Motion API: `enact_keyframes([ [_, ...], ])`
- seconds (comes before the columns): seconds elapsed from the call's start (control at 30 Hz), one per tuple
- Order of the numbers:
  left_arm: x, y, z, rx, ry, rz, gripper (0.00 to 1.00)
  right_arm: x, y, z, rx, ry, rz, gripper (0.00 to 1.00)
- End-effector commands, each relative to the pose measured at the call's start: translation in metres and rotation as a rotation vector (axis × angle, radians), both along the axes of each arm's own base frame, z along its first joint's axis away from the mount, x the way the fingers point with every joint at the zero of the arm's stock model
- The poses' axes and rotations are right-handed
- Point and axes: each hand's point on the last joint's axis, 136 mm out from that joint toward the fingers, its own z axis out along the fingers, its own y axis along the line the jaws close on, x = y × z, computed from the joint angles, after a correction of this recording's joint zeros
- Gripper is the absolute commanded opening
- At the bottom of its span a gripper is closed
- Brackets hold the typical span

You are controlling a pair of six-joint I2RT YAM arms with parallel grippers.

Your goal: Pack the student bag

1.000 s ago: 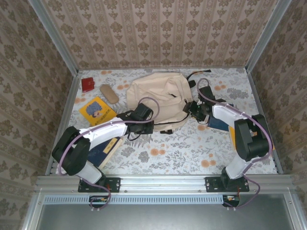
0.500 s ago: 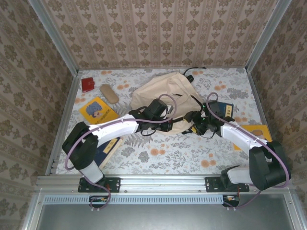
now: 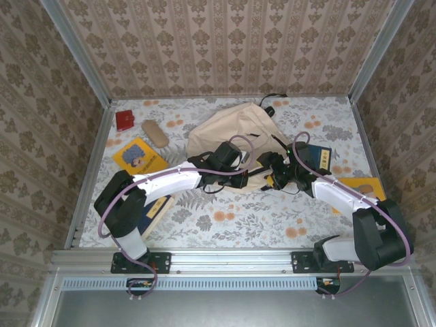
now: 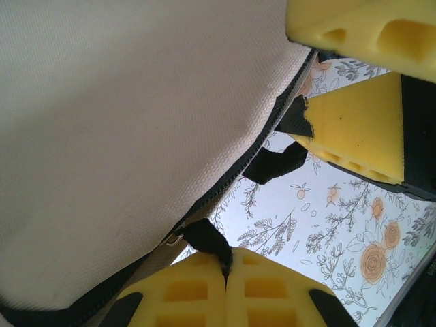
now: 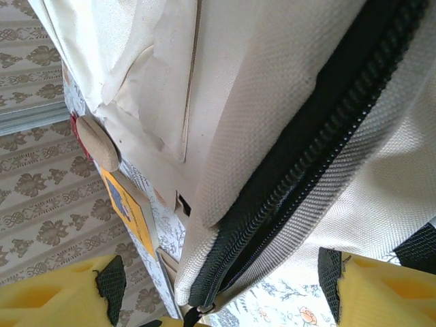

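Top external: the student bag [image 3: 231, 129], beige and slumped, lies toward the middle back of the floral table [image 3: 225, 218]. The left gripper [image 3: 240, 178] and the right gripper [image 3: 271, 173] reach its near edge, close to each other.

Left wrist: the left gripper's yellow fingers [image 4: 184, 293] are pressed together, pinching a black tab [image 4: 204, 237] beside the bag's dark zipper [image 4: 225, 184].

Right wrist: the right gripper's yellow fingers [image 5: 61, 293] are spread wide apart, with the bag's zippered edge lying between them.
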Motion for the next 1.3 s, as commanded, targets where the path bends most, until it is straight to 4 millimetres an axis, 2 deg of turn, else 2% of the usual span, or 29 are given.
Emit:
enact_keyframes([
  [0.0,0.001,-0.005,0.007,-0.007,-0.017,-0.018,0.00,0.005,0.006,-0.005,0.020,0.031,-0.013,0.79],
  [0.1,0.002,-0.004,0.007,0.000,-0.020,-0.016,0.00,0.013,0.011,-0.013,0.020,0.047,-0.010,0.75],
  [0.2,0.004,0.001,0.004,0.024,-0.021,-0.002,0.00,0.019,0.012,-0.017,0.003,0.054,-0.012,0.64],
  [0.23,0.005,0.004,0.003,0.036,-0.023,0.005,0.00,0.019,0.010,-0.019,-0.008,0.056,-0.014,0.57],
  [0.33,0.011,0.020,-0.002,0.097,-0.029,0.041,0.00,0.016,0.002,-0.024,-0.062,0.071,-0.029,0.41],
  [0.47,0.025,0.049,-0.004,0.180,-0.053,0.095,0.00,0.007,-0.009,-0.035,-0.134,0.105,-0.035,0.27],
  [0.67,0.048,0.087,-0.008,0.260,-0.071,0.161,0.00,-0.007,-0.018,-0.052,-0.193,0.151,-0.030,0.22],
  [0.77,0.057,0.098,-0.014,0.270,-0.060,0.181,0.00,-0.010,-0.021,-0.056,-0.203,0.159,-0.031,0.20],
  [0.87,0.059,0.098,-0.018,0.269,-0.043,0.166,0.00,-0.011,-0.022,-0.057,-0.210,0.160,-0.033,0.17],
  [1.03,0.053,0.096,-0.009,0.245,-0.052,0.115,0.00,-0.003,-0.021,-0.046,-0.222,0.118,-0.021,0.08],
  [1.17,0.054,0.112,-0.001,0.263,-0.070,0.131,0.00,-0.002,-0.034,-0.039,-0.300,0.103,-0.039,0.08],
  [1.27,0.060,0.130,-0.003,0.278,-0.063,0.180,0.00,-0.006,-0.042,-0.040,-0.340,0.110,-0.047,0.08],
])
